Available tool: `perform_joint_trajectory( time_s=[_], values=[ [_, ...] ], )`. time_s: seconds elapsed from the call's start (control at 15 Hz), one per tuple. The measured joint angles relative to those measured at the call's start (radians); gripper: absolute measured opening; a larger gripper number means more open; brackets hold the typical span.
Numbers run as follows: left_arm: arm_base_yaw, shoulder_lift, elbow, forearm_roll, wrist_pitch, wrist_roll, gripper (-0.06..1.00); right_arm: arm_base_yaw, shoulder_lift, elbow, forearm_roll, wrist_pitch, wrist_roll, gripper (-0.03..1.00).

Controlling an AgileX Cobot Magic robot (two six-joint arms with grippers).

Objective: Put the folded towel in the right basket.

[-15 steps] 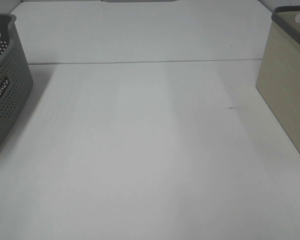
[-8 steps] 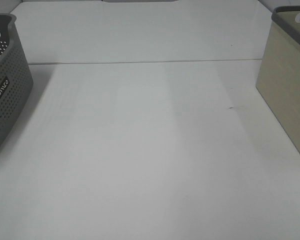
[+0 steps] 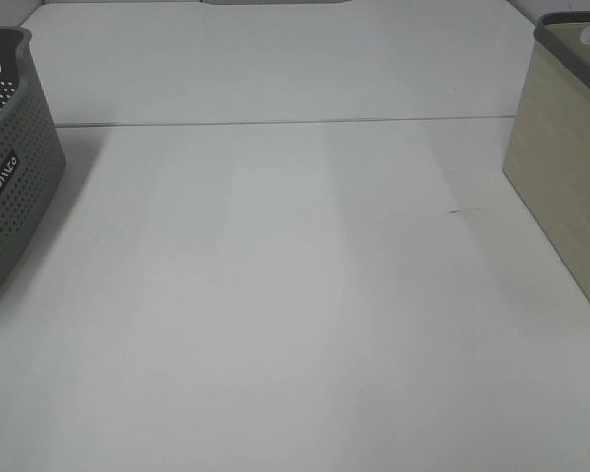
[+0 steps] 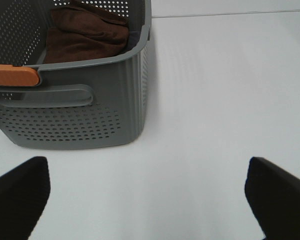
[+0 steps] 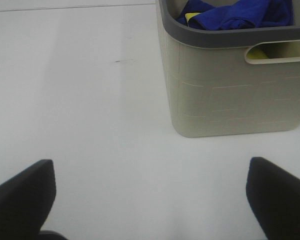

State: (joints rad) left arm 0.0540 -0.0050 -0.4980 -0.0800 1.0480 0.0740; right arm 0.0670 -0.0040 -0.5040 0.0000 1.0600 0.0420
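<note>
A folded brown towel (image 4: pixel 85 32) lies inside the grey perforated left basket (image 4: pixel 90 120), which stands at the table's left edge in the high view (image 3: pixel 15 187). The beige right basket (image 3: pixel 570 167) stands at the right edge; the right wrist view shows it (image 5: pixel 230 95) holding a blue cloth (image 5: pixel 235 12) with a bit of yellow. My left gripper (image 4: pixel 150 200) is open and empty, in front of the grey basket. My right gripper (image 5: pixel 150 200) is open and empty, in front of the beige basket. Neither arm shows in the high view.
The white table (image 3: pixel 295 295) lies between the two baskets, with a seam (image 3: pixel 275 123) across its far part. An orange handle piece (image 4: pixel 12 75) sits on the grey basket's rim.
</note>
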Motion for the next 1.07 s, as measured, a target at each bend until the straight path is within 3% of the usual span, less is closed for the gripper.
perform_joint_trajectory(
  time_s=[1.07],
  values=[
    [0.0,0.0,0.0,0.0,0.0,0.0,0.99,0.0,0.0,0.0,0.0,0.0,0.0,0.99]
  ],
)
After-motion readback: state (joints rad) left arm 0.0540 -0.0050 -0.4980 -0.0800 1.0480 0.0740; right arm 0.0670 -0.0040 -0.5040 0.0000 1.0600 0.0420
